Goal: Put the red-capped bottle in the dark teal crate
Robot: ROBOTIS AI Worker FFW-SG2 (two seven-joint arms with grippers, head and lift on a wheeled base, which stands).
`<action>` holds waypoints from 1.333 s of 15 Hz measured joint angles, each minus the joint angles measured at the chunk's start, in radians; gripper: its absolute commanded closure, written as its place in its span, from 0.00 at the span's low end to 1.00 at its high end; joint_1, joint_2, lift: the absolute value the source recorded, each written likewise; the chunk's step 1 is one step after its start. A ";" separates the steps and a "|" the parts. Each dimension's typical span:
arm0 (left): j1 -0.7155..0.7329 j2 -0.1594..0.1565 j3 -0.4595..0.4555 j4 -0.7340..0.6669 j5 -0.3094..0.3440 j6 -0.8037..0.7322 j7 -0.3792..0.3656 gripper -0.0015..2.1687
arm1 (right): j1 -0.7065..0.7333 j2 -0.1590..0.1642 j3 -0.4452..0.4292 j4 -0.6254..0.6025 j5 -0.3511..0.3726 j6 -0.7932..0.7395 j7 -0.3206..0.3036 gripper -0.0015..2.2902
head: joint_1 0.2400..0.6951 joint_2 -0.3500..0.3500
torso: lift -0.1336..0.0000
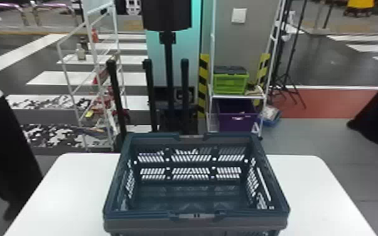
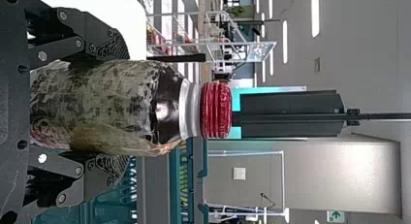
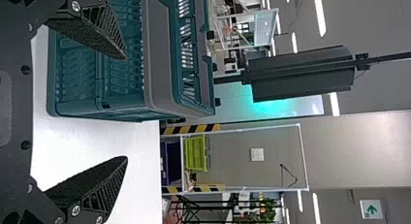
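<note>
The left gripper (image 2: 123,107) clamps the upright red-capped bottle (image 2: 104,100) on the near side of the dark teal crate (image 1: 147,224), near which the right gripper (image 3: 127,107) holds its fingers apart.

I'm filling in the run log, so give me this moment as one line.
left gripper holds red-capped bottle, cap up | right gripper open, empty | dark teal crate on table | bottle outside crate

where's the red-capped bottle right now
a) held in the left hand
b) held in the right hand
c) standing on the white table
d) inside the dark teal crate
a) The left wrist view shows the red-capped bottle between the two fingers of the left hand.
</note>
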 measured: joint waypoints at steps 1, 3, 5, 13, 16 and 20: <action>0.001 0.000 0.000 -0.001 0.000 0.001 0.000 0.99 | 0.001 -0.001 0.000 0.000 0.000 0.000 0.000 0.07 | 0.57 0.50 | 1.00; 0.002 0.000 0.000 -0.003 0.000 0.003 0.000 0.99 | 0.002 -0.001 0.000 0.000 0.000 0.000 0.000 0.07 | 0.57 0.50 | 1.00; 0.002 0.000 0.000 -0.003 0.000 0.003 0.000 0.99 | 0.003 -0.002 0.000 0.001 -0.001 0.000 0.000 0.07 | 0.57 0.50 | 1.00; 0.014 0.000 0.005 -0.073 -0.010 0.035 0.002 0.99 | 0.003 -0.005 -0.001 0.002 -0.005 0.000 0.000 0.07 | 0.57 0.50 | 1.00; 0.001 0.002 0.044 -0.229 -0.051 0.219 0.007 0.99 | 0.003 -0.007 -0.001 0.003 -0.004 0.000 0.000 0.07 | 0.57 0.50 | 1.00; -0.124 0.010 0.110 -0.480 -0.114 0.681 -0.049 0.99 | 0.003 -0.004 -0.001 0.007 -0.004 0.000 0.000 0.07 | 0.57 0.50 | 1.00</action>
